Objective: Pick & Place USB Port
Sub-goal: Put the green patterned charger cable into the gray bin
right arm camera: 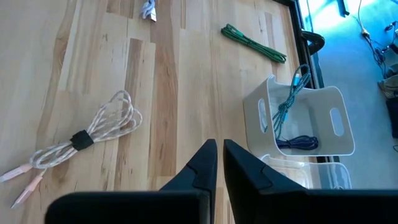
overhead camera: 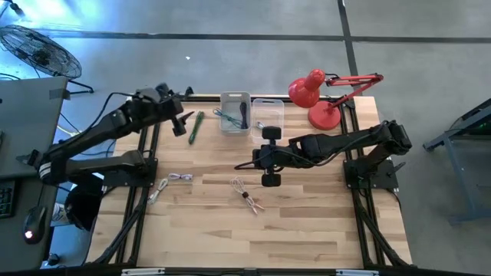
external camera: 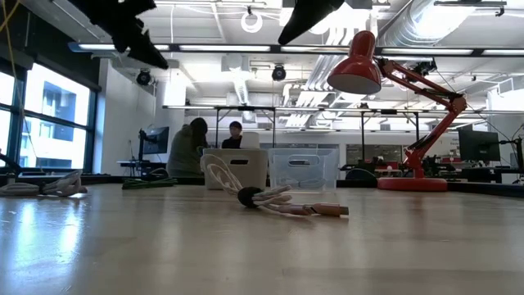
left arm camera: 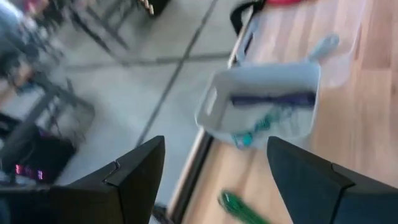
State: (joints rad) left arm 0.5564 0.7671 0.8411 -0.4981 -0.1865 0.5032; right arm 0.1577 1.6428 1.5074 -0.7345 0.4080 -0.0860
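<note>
Pale wood-plank table (overhead camera: 307,230) carries a bundled cream cable (overhead camera: 247,195) near its middle. Left gripper (left arm camera: 214,171) hangs spread beside the white bin (overhead camera: 235,113); right gripper (right arm camera: 218,163) hovers nearly pressed together mid-table.

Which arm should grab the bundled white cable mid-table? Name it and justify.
Right, probably. The right gripper hangs beside the white cable; the left gripper is at the table's far edge near the white bin.

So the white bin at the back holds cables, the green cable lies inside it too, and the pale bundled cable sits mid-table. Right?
Not quite. The green cable lies on the table beside the white bin, not inside it, as the high view shows. The bin does hold cables, and the pale bundled cable sits mid-table.
</note>
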